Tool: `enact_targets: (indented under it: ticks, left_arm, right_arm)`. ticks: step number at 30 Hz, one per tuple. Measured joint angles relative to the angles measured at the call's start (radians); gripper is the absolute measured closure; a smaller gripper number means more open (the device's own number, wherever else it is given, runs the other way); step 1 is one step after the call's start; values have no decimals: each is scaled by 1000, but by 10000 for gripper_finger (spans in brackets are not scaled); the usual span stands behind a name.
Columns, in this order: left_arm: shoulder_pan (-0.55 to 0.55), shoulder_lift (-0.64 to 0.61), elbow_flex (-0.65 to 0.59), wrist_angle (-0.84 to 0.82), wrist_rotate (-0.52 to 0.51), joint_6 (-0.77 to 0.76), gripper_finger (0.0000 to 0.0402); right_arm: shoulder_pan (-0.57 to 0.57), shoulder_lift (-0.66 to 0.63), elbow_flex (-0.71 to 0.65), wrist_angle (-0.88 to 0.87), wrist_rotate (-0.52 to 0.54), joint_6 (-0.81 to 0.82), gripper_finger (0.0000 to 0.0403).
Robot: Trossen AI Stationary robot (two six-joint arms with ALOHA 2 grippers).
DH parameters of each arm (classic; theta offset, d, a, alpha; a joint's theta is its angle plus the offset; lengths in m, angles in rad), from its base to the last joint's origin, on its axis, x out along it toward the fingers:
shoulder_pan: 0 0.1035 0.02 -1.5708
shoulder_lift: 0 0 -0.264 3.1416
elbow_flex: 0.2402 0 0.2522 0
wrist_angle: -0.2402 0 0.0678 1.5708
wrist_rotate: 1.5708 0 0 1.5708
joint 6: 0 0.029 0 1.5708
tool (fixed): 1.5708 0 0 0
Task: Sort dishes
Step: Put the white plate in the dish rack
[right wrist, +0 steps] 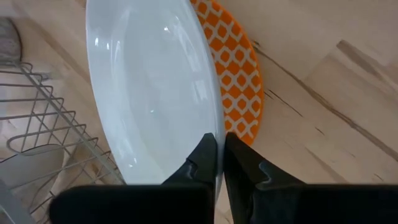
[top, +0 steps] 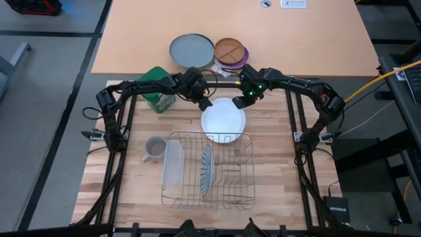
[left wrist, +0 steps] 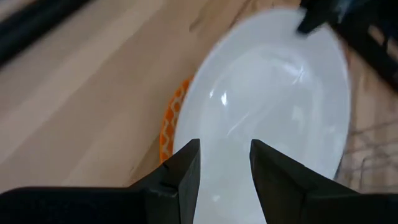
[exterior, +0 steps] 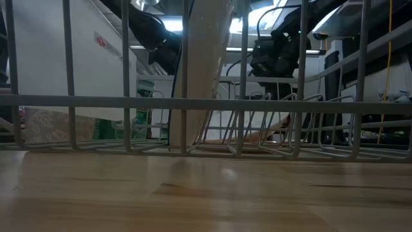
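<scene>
White plate (top: 223, 120) on the table just behind the dish rack (top: 209, 170), tilted off the orange patterned plate (right wrist: 239, 81) beneath it. Right gripper (top: 238, 102) pinches its far-right rim; left gripper (top: 205, 104), fingers spread, hovers at the far-left rim (equally near). The striped plate (top: 206, 170) already stands on edge in the rack.

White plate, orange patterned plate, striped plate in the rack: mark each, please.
white plate (right wrist: 149, 93), right wrist view, its inner face
orange patterned plate (right wrist: 239, 81), right wrist view, exposed rim
striped plate (top: 206, 170), high view, its upright edge
</scene>
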State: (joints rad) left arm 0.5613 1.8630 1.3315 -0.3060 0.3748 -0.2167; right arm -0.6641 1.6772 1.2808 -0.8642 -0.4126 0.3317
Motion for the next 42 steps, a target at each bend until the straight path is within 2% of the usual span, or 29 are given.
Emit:
enact_targets:
  ticks: [8, 28, 35, 42]
  left_arm:
    - [-7, 58, 0, -3, -4, 38, 273]
    - [23, 17, 0, 8, -1, 68, 273]
    - [36, 11, 0, 7, -48, 95, 273]
    - [38, 26, 0, 2, -49, 120, 273]
  right_arm:
    - [5, 0, 0, 4, 0, -1, 383]
    - [5, 0, 0, 0, 0, -27, 384]
    - [5, 0, 0, 0, -1, -26, 386]
    - [5, 0, 0, 7, 0, -27, 387]
